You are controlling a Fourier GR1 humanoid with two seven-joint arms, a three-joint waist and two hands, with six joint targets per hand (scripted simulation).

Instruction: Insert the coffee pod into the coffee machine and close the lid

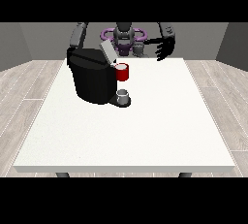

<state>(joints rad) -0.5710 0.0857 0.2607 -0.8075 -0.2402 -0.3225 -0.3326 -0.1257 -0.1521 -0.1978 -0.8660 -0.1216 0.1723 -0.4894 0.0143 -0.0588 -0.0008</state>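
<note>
White table [145, 131] spans view, wood-plank floor around it. Black coffee machine [92, 80] stands on table's far part toward view's left, grey lid [106, 51] tilted up and open. Red thing at the machine [122, 72] sits at its front. Small grey thing [123, 96] on machine's base below (pod or cup, cannot tell). My hand at the view's right [163, 49] hangs above far table edge, fingers spread and relaxed, holding nothing. My other hand hidden behind machine.

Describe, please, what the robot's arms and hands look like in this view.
The arms are dark grey with lighter grey upper segments. The hand at the view's right is black, with slim fingers and a thumb. The other hand is hidden behind the black coffee machine.
</note>
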